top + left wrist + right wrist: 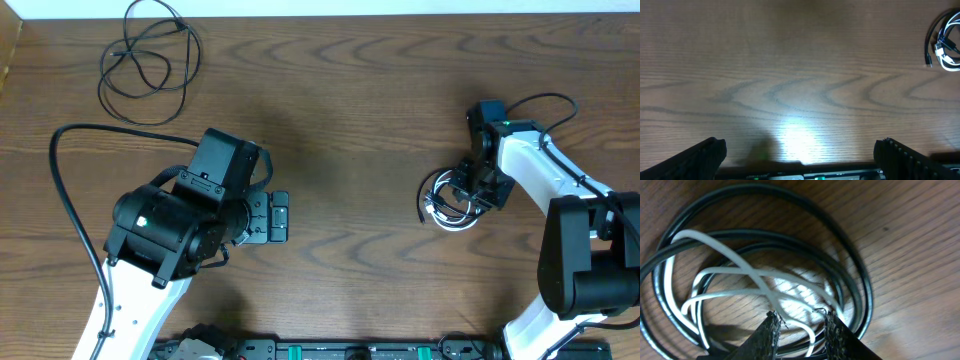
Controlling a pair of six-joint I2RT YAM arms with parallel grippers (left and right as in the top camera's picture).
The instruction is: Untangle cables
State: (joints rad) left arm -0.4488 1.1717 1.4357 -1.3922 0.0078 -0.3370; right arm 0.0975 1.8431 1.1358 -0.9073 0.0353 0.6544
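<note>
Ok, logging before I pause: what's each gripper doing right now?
Left gripper: open, holding nothing.
Right gripper: partly open, straddling the white cable, not clamped.

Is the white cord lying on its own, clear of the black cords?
No, the white cord loops inside the coil of a black cord, their strands crossing.

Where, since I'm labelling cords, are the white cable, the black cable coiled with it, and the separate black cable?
white cable (756, 275), right wrist view, where its strands cross.
coiled black cable (865, 287), right wrist view, outer loop's right side.
separate black cable (180, 26), overhead view, upper crossing of its loops.
</note>
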